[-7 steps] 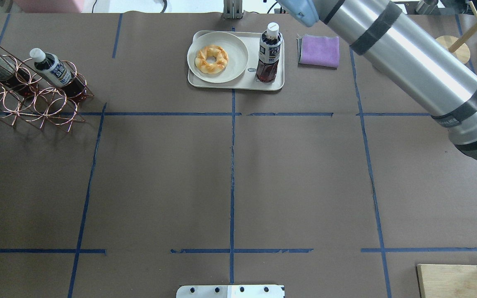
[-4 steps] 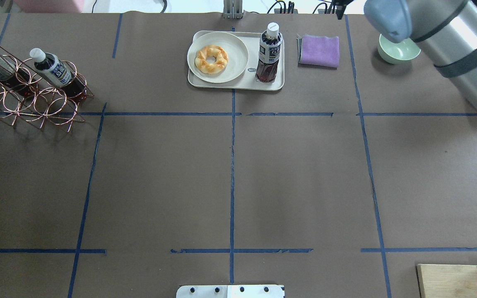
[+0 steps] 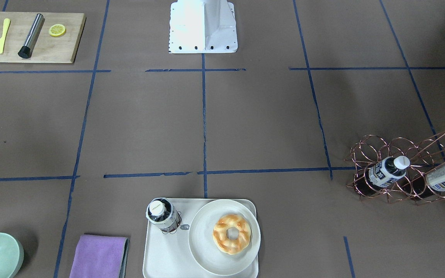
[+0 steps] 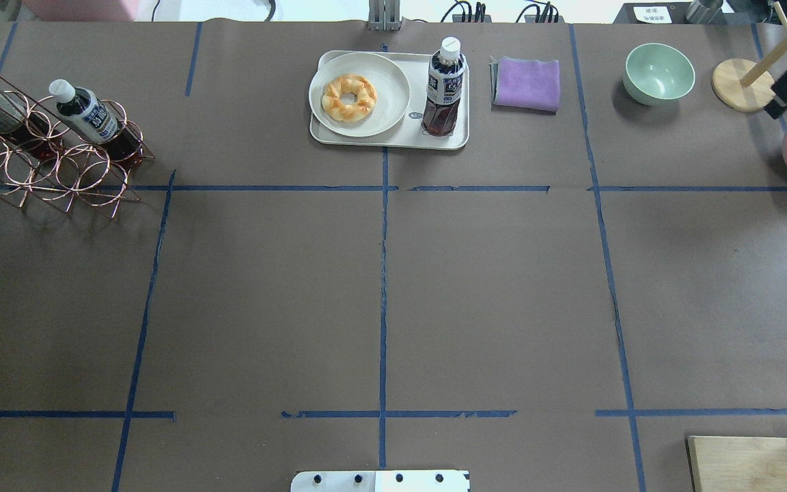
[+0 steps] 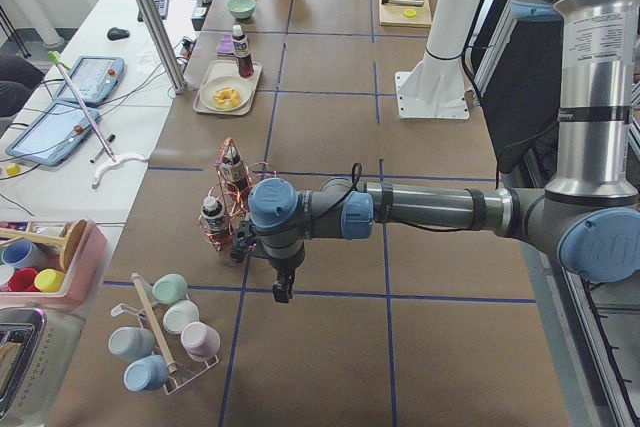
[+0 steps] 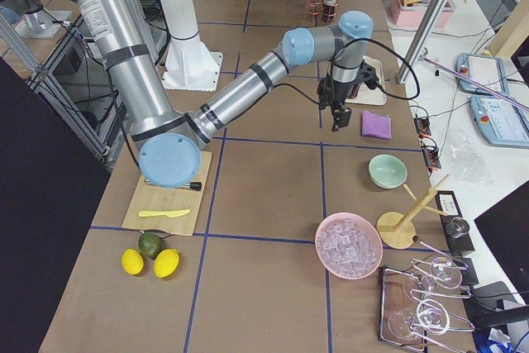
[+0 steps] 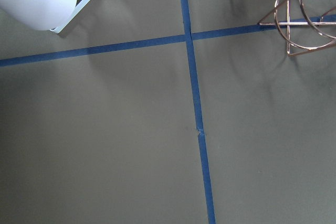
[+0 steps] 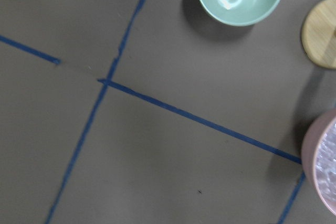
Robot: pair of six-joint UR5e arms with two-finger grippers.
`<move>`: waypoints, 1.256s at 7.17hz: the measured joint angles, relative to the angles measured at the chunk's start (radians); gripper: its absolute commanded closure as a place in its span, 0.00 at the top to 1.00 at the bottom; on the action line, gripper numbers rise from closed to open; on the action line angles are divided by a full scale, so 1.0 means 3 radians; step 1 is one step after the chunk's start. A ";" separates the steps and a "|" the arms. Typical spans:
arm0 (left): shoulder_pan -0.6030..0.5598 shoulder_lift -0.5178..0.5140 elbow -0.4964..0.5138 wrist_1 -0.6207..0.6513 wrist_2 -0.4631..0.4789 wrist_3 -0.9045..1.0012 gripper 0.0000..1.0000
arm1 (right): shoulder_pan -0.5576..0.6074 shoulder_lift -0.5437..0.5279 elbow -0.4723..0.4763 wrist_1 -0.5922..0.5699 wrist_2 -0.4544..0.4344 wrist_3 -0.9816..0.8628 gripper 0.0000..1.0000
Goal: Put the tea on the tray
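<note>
Hanging above the worktop (image 4: 503, 287) near the copper wire rack (image 4: 45, 171), the left jaws show only from the side, so released or clenched, I cannot tell; the right jaws, hanging high near the purple cloth (image 4: 527, 83), are open. The tea (image 4: 445, 85) stands upright on the tray (image 4: 393, 141), just beside a round plate (image 4: 393, 102) bearing a ring pastry (image 4: 349, 98). Two like bottles (image 4: 89, 117) lie tilted in the rack.

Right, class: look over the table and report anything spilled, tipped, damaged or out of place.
Nothing stands out. The tea stands upright on the tray, beside the plate holding a doughnut; no spill shows.
</note>
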State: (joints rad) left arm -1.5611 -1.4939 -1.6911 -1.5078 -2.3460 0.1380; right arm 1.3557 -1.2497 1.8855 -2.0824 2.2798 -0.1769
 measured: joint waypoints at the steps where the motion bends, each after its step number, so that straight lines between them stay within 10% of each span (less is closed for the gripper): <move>1: 0.0000 0.0002 0.0000 0.0004 -0.0002 0.0000 1.00 | 0.0175 -0.0306 0.0015 0.0003 -0.0004 -0.0426 1.00; 6: -0.0004 0.0036 -0.0002 -0.0039 0.0000 0.0009 1.00 | 0.0754 -0.1282 0.0009 0.0126 0.0036 -0.0746 0.98; 9: -0.0009 0.0147 -0.0048 -0.0052 -0.0003 0.0021 1.00 | 0.0768 -0.1665 0.0000 0.0940 0.0057 -0.0185 0.99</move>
State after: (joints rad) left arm -1.5636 -1.4499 -1.7056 -1.5233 -2.3468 0.1442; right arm 1.5861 -1.7493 1.8853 -1.8005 2.2968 -0.2323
